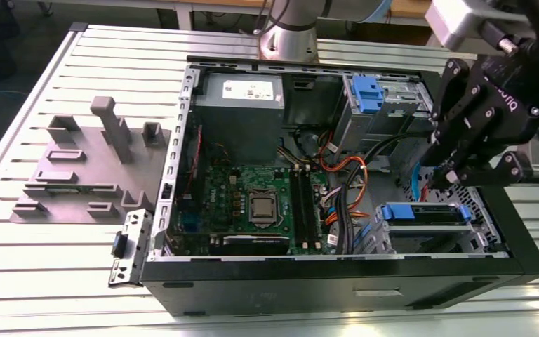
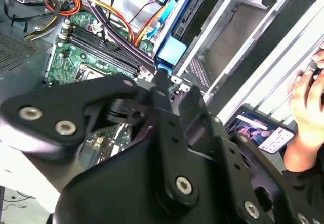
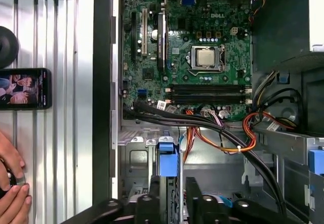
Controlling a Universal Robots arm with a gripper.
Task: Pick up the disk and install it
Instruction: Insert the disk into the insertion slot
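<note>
The disk [image 1: 426, 213] sits low in the drive bay of the open computer case [image 1: 344, 288] — it looks about seated. The gripper [image 1: 435, 180] hangs just above it; whether it grips or has let go, I cannot tell.

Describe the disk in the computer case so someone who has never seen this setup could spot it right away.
Find the open computer case on the slatted table. In the exterior view, look in the drive bay at its right, just below the gripper. The disk lies there, framed in a blue carrier; the other blue bracket sits farther back, at the case's far end.
</note>
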